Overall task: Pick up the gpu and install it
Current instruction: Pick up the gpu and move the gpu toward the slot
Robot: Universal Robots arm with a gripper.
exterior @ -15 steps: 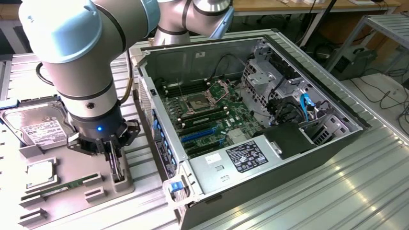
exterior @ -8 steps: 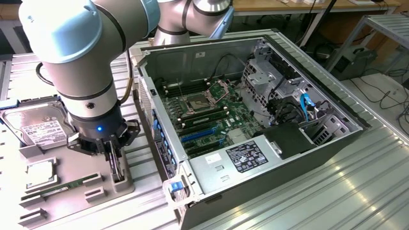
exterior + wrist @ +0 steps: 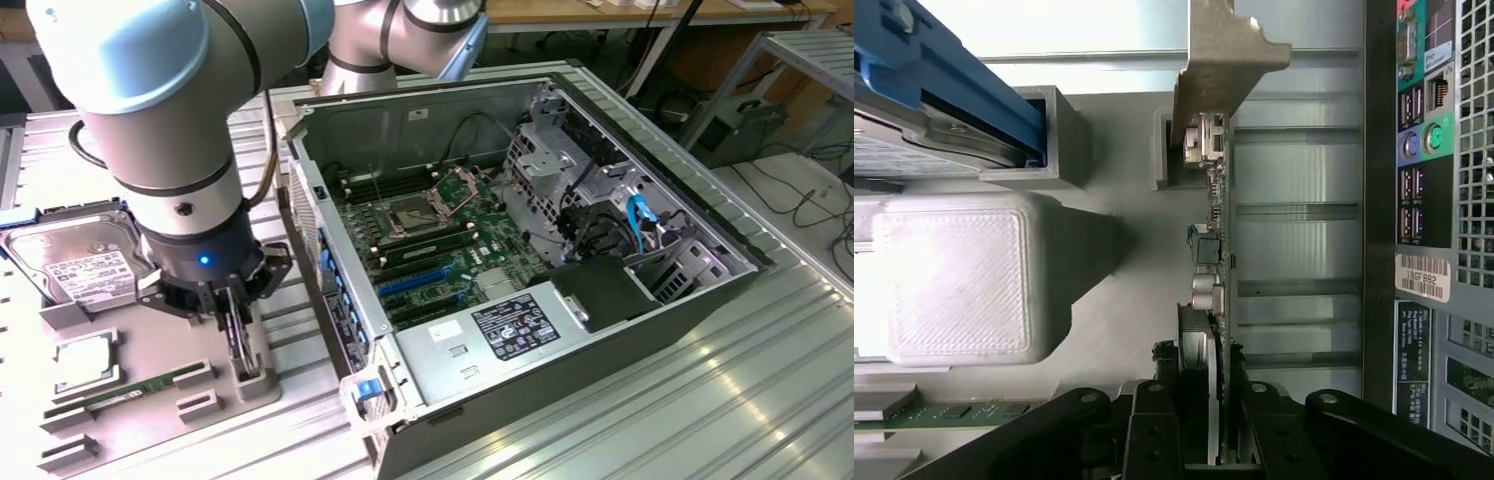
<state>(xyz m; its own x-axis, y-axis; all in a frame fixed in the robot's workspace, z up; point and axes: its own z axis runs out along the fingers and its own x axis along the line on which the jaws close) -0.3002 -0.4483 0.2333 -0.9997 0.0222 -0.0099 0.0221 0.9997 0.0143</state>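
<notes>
The arm (image 3: 160,120) comes down from the upper part of the exterior view's left, its last links upright. The wrist (image 3: 200,255) points straight down, with a blue light lit on its side. The gripper (image 3: 235,318) hangs vertical over the grey tray's (image 3: 160,350) edge on the exterior view's right. Its dark fingers (image 3: 1154,430) are closed against both faces of the gpu (image 3: 1206,250).

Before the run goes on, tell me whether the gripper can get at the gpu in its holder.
Yes, it seems so: the gripper straddles the gpu, which stands on edge in the gray holder, with fingers on either side.
</notes>
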